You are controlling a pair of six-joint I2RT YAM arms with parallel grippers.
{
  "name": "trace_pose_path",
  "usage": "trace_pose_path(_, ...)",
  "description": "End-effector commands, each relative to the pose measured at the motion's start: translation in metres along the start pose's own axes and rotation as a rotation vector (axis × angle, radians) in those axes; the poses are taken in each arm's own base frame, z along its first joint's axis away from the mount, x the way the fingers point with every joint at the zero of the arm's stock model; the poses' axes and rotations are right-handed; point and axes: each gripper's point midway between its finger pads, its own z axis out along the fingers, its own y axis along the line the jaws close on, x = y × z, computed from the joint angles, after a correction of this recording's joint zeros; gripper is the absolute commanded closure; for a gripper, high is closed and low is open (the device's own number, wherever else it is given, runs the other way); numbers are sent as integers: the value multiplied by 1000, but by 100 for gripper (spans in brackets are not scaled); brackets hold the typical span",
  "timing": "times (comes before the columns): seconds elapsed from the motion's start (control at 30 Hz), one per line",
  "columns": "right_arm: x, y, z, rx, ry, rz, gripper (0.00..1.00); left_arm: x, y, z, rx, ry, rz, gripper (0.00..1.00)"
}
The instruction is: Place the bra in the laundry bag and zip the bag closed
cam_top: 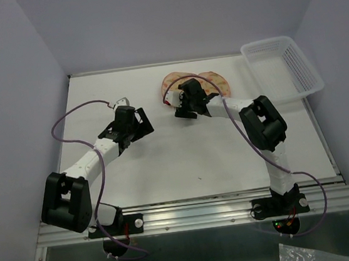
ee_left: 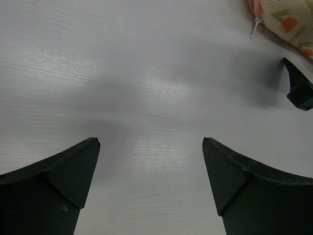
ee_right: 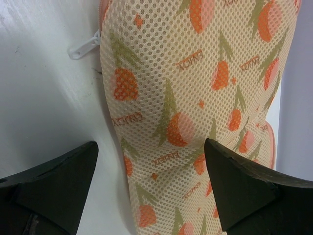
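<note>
Bag and pincer relation first: the laundry bag [cam_top: 209, 79] lies on the far part of the table [cam_top: 165, 163], its long axis running left to right across it, two lobes side by side. The right gripper [cam_top: 181, 109] hangs at the bag's left lobe, jaws spread wide and gripping nothing. In its wrist view the printed mesh runs away from between the fingertips, so the bag lies straight ahead of and under that pincer. The white zip pull [ee_right: 83, 47] sticks out at the bag's edge, off to the left of the jaws and beyond them. The left gripper [cam_top: 141, 123] is also wide open and empty, well apart from the bag over bare table, with the bag's end only at the upper right corner of its view, so the right arm is clearly the nearer one. The bra shows in no picture; the bag looks domed and folded shut, so it may be inside, but that cannot be told. Whether the zip is run fully home cannot be told either. The white basket [cam_top: 306, 71] at the far right looks empty
</note>
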Motion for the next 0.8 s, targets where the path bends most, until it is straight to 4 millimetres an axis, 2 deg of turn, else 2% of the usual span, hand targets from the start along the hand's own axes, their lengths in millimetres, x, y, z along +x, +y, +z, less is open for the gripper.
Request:
trace_pose_path(0.0, -19, -11, 5, 30, -41, -17, 5, -21, -9, -3, 7, -49, 21, 1)
trace_pose_path(0.17, -12, -4, 24, 26, -16, -29, 4, -19, -7, -2, 1, -43, 22, 1)
trace_pose_path(0.3, -21, -8, 30, 41, -56, 0, 4, -17, -6, -1, -6, -34, 21, 1)
trace_pose_path(0.43, -19, -7, 39, 30, -65, -6, 4, -17, -5, 0, -16, -27, 24, 1)
trace_pose_path(0.47, -13, -8, 40, 25, -58, 5, 5, -17, -5, 0, -18, -29, 24, 1)
trace_pose_path(0.53, -5, -2, 46, -3, -43, 19, 12, -20, -4, -2, -22, -36, 21, 1)
trace_pose_path(0.57, 1, 0, 49, -19, -36, 28, 24, -20, -4, -2, -26, -37, 20, 1)
trace_pose_path(0.6, 2, 5, 50, -38, -36, 33, 29, -21, -4, -2, -28, -38, 18, 1)
trace_pose_path(0.63, 7, 4, 51, -45, -30, 51, 30, -20, -3, -1, -30, -35, 17, 1)
trace_pose_path(0.67, 12, 13, 54, -101, -40, 74, 32, -20, -3, -1, -32, -30, 19, 1)
trace_pose_path(0.7, 9, 15, 53, -114, -51, 85, 36, -19, -3, -2, -35, -24, 21, 1)
trace_pose_path(0.77, 17, 23, 58, -160, -37, 120, 55, -17, -2, 0, -46, -13, 17, 1)
